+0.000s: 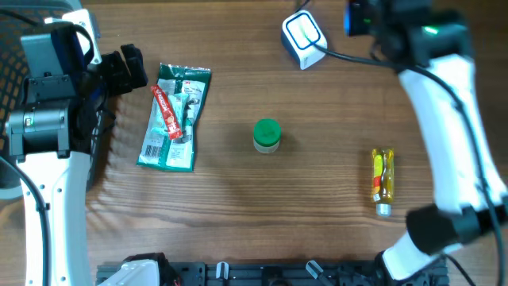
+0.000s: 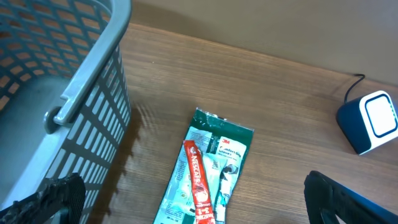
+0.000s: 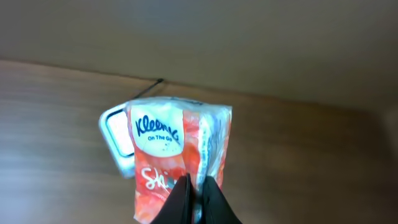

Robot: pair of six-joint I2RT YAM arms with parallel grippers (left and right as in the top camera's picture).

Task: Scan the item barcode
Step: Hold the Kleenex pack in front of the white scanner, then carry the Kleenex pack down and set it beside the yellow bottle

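Grey mesh basket [image 2: 74,93] sits at nine o'clock, with my left fingers [image 1: 127,70] spread wide apart beside it, holding nothing. Next on the bench [image 1: 238,206] lies a green packet [image 1: 171,119]. A green-capped jar [image 1: 267,135] stands at centre and a yellow bottle [image 1: 382,181] lies at four o'clock. At one o'clock my right fingers [image 3: 186,196] are clamped on the Kleenex pack [image 3: 168,149], with the scanner [image 1: 303,36] just behind it.
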